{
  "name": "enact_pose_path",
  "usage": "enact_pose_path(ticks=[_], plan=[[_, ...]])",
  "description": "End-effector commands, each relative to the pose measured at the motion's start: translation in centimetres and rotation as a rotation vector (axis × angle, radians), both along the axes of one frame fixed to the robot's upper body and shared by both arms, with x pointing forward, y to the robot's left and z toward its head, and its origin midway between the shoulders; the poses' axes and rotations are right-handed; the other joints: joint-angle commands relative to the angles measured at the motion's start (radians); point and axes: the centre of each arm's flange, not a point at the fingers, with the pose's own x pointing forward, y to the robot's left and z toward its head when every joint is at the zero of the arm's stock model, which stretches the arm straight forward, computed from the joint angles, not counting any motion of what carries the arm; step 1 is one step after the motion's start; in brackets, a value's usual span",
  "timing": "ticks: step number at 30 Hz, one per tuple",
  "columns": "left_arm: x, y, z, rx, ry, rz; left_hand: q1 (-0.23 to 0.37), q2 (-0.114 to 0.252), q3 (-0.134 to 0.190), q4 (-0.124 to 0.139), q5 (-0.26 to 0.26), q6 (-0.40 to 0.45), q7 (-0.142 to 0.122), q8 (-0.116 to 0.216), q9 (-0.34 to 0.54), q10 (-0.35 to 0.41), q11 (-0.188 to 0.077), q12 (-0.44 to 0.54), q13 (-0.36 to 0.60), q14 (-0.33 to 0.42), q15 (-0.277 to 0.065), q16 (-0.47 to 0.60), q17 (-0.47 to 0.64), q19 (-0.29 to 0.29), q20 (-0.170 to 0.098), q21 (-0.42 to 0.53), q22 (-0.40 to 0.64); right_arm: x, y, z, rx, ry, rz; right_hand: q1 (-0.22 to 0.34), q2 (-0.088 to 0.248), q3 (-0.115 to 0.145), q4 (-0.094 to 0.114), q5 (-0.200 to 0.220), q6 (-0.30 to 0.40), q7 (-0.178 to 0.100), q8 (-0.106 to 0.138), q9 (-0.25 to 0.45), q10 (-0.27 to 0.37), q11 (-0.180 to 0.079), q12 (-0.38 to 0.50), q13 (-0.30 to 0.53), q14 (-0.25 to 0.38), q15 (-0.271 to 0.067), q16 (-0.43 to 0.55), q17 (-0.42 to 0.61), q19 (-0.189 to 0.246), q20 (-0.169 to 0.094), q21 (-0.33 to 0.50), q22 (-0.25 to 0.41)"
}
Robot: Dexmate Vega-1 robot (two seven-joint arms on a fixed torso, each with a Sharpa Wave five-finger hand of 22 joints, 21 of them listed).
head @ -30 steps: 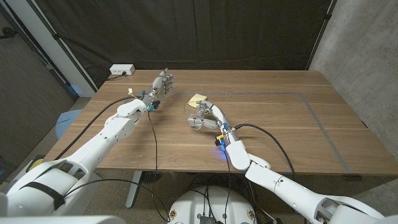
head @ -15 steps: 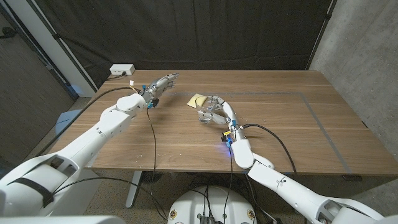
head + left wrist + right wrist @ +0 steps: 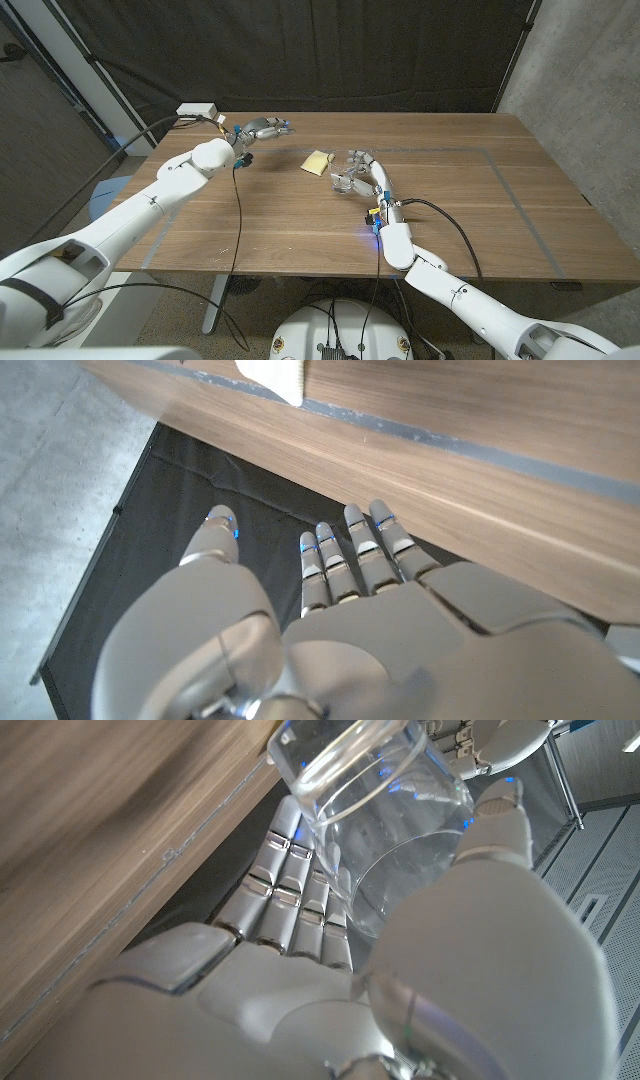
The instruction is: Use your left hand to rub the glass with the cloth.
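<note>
- Upper left of frame: left hand (image 3: 266, 128) empty, fingers extended, above the tabletop (image 3: 450, 215).
- Centre: cloth (image 3: 318, 161) lies flat; looks soft, light; pinch an edge.
- Just right: right hand (image 3: 358, 172) grips glass (image 3: 345, 180); likely slippery, fragile.

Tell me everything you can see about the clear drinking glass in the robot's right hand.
The clear drinking glass is a smooth, transparent tumbler with a round open rim and looks empty. The right hand grips it, fingers along one side and thumb on the other, holding it roughly upright. In the head view it sits in that hand near the table's middle, just right of the yellow cloth, which lies apart from it.
</note>
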Motion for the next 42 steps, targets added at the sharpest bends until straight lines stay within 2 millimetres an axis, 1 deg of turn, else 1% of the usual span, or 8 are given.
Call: enact_pose_path(ticks=[1, 2, 4, 7, 11, 22, 25, 42], plan=[[-1.3, -1.8, 1.9, 0.257, -0.115, 0.1, 0.016, -0.047, -0.016, -0.005, 0.014, 0.01, -0.013, -0.005, 0.004, -0.003, -0.014, -0.011, 0.002, 0.0, -0.088, -0.001, 0.008, 0.006, 0.008, 0.001, 0.005, -0.5, -1.3, 0.6, 0.036, -0.022, -0.029, 0.189, 0.19, 0.01, 0.006, -0.003, 0.185, -0.175, 0.002, 0.004, 0.12, -0.109, 0.003, 0.015, 0.101, -0.25, 0.033, 0.09, -0.01, -0.068, 0.01, 0.001], [-1.4, -2.0, 2.2, 0.288, -0.117, 0.103, 0.029, -0.052, -0.017, -0.005, 0.023, -0.003, -0.018, -0.014, 0.004, -0.025, -0.013, -0.023, 0.001, -0.014, -0.085, -0.008, 0.01, -0.001, 0.009, -0.002, 0.005, -0.6, -1.4, 0.6, 0.036, -0.024, -0.03, 0.189, 0.19, 0.01, 0.007, -0.003, 0.185, -0.174, 0.002, 0.004, 0.12, -0.109, 0.003, 0.015, 0.102, -0.25, 0.033, 0.091, -0.01, -0.068, 0.011, 0.001], [-1.5, -2.5, 2.7, 0.354, -0.121, 0.101, 0.064, -0.044, -0.011, 0.0, 0.046, -0.027, -0.024, -0.037, 0.005, -0.068, -0.045, -0.047, 0.0, -0.045, -0.083, -0.025, 0.019, -0.023, 0.011, -0.01, 0.007, -0.6, -1.6, 0.5, 0.039, -0.024, -0.03, 0.189, 0.191, 0.01, 0.007, -0.005, 0.184, -0.173, 0.001, 0.004, 0.119, -0.109, 0.003, 0.016, 0.102, -0.25, 0.031, 0.091, -0.013, -0.069, 0.012, 0.0], [-1.6, -3.5, 3.8, 0.489, -0.121, 0.102, 0.105, -0.032, -0.004, 0.002, 0.065, -0.063, -0.02, -0.065, 0.007, -0.113, -0.039, -0.069, 0.0, -0.087, -0.072, -0.047, 0.027, -0.045, 0.015, -0.019, 0.008, -0.7, -1.8, 0.4, 0.047, -0.022, -0.032, 0.189, 0.192, 0.01, 0.009, -0.007, 0.184, -0.173, -0.001, 0.004, 0.117, -0.109, 0.002, 0.018, 0.101, -0.25, 0.029, 0.092, -0.014, -0.069, 0.014, 0.0], [-1.1, -4.3, 4.7, 0.599, -0.089, 0.091, 0.129, -0.034, -0.005, 0.004, 0.074, -0.087, -0.021, -0.084, 0.008, -0.148, -0.051, -0.083, 0.0, -0.123, -0.061, -0.065, 0.034, -0.071, 0.015, -0.03, 0.009, -0.8, -1.9, 0.3, 0.052, -0.022, -0.033, 0.189, 0.193, 0.009, 0.01, -0.009, 0.183, -0.173, -0.002, 0.004, 0.116, -0.108, 0.001, 0.019, 0.101, -0.25, 0.027, 0.093, -0.015, -0.07, 0.016, 0.0], [-0.2, -7.1, 7.2, 0.856, -0.048, 0.096, 0.178, -0.02, 0.007, -0.001, 0.086, -0.088, -0.022, -0.092, 0.01, -0.158, -0.05, -0.085, -0.001, -0.147, -0.063, -0.078, 0.04, -0.081, 0.011, -0.035, 0.008, -0.7, -2.1, 0.2, 0.062, -0.025, -0.034, 0.189, 0.196, 0.009, 0.012, -0.017, 0.184, -0.171, -0.006, 0.005, 0.115, -0.107, 0.0, 0.023, 0.101, -0.25, 0.022, 0.098, -0.018, -0.072, 0.024, -0.001], [0.1, -7.7, 7.5, 0.876, -0.027, 0.093, 0.173, -0.029, -0.003, 0.006, 0.086, -0.084, -0.024, -0.093, 0.01, -0.149, -0.031, -0.081, -0.001, -0.145, -0.065, -0.078, 0.043, -0.083, 0.009, -0.037, 0.008, -0.7, -2.2, 0.2, 0.063, -0.025, -0.034, 0.189, 0.196, 0.009, 0.012, -0.018, 0.184, -0.172, -0.007, 0.005, 0.115, -0.108, 0.0, 0.024, 0.101, -0.25, 0.022, 0.099, -0.019, -0.073, 0.026, -0.002], [3.0, -10.5, 7.5, 0.989, 0.076, 0.099, 0.142, -0.032, -0.03, 0.038, 0.084, -0.048, -0.005, -0.09, 0.009, -0.115, -0.019, -0.071, -0.001, -0.133, -0.053, -0.074, 0.057, -0.077, 0.014, -0.035, 0.01, -0.7, -2.8, 0.2, 0.071, -0.026, -0.043, 0.194, 0.199, 0.009, 0.012, -0.028, 0.188, -0.171, -0.011, 0.005, 0.118, -0.106, 0.0, 0.029, 0.103, -0.25, 0.018, 0.107, -0.024, -0.077, 0.037, -0.003]])
